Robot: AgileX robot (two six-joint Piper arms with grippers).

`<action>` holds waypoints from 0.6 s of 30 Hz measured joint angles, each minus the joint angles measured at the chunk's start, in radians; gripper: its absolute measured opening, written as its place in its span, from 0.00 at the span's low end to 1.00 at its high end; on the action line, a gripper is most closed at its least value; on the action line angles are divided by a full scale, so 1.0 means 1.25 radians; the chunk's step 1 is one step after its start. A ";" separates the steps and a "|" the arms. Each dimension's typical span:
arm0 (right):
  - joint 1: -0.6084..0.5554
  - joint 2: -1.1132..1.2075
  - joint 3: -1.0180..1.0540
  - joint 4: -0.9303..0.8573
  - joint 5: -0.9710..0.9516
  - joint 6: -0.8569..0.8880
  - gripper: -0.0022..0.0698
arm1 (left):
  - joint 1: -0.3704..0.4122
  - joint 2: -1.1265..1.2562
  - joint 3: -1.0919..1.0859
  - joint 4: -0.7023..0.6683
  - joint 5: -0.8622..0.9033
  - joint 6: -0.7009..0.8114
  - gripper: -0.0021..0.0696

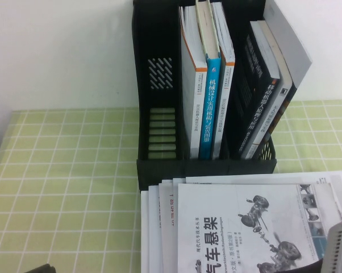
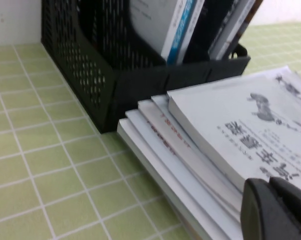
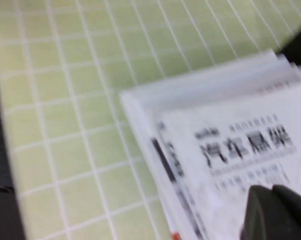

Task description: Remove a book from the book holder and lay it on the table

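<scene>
The white book (image 1: 245, 227) with the black Chinese title and grey suspension drawings lies flat on top of a stack of thin books on the green checked table (image 1: 63, 187), in front of the black book holder (image 1: 159, 165). It also shows in the left wrist view (image 2: 250, 130) and the right wrist view (image 3: 240, 150). My right gripper (image 3: 273, 212) hangs well above the book's cover, fingers together and empty; its arm shows at the lower right of the high view (image 1: 340, 250). My left gripper (image 2: 273, 210) is shut and empty at the near left side of the stack.
The holder (image 2: 140, 85) still has a blue-spined book (image 1: 209, 108) with white books in its middle compartment and dark books (image 1: 262, 96) leaning in its right one. Its left compartment (image 1: 159, 131) holds nothing. Open table lies to the left of the stack.
</scene>
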 joint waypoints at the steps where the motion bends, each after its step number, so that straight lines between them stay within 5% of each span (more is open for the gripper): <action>1: -0.018 -0.005 0.030 -0.025 -0.014 0.038 0.03 | 0.000 0.000 0.002 0.000 0.009 0.000 0.03; 7: -0.113 -0.026 0.092 -0.143 -0.040 0.155 0.03 | 0.000 0.000 0.003 0.003 0.028 -0.001 0.03; 18: -0.119 -0.028 0.092 -0.158 -0.055 0.164 0.03 | 0.000 0.000 0.003 0.003 0.048 -0.003 0.03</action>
